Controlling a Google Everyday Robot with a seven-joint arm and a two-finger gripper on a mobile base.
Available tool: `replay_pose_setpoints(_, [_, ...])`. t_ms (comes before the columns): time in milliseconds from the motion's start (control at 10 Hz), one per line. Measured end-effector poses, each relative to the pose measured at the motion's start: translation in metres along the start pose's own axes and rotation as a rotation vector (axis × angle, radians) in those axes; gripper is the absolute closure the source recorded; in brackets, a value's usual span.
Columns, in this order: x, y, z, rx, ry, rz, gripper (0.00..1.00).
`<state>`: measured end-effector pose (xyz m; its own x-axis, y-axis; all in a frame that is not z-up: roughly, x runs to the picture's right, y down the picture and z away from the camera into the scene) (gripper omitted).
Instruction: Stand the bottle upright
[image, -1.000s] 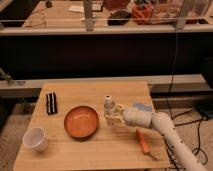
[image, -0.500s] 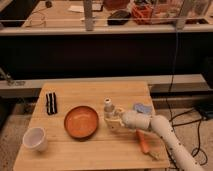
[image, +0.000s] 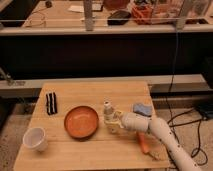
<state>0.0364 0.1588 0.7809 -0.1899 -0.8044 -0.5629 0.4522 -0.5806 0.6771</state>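
Note:
The small clear bottle (image: 108, 110) with a white cap is held upright just above the wooden table (image: 85, 92), just right of the orange plate (image: 81, 121). My gripper (image: 114, 121) comes in from the right on a white arm and holds the bottle's lower part, at its right and front. The bottle's base is partly hidden by the gripper.
A white cup (image: 35, 138) stands at the front left. A black object (image: 50, 102) lies at the left. A blue cloth (image: 142, 108) and an orange item (image: 143, 143) lie at the right, near the arm. Cables hang off the right side.
The arm and gripper have shifted slightly. The bottle stays upright but has come down with the gripper.

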Motion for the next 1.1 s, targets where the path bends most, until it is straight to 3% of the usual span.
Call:
replay_pose_setpoints(900, [-0.014, -0.005, 0.002, -0.006, 0.015, 0.006, 0.97])
replay_pose_setpoints(1100, [-0.016, -0.006, 0.002, -0.001, 0.014, 0.003, 0.81])
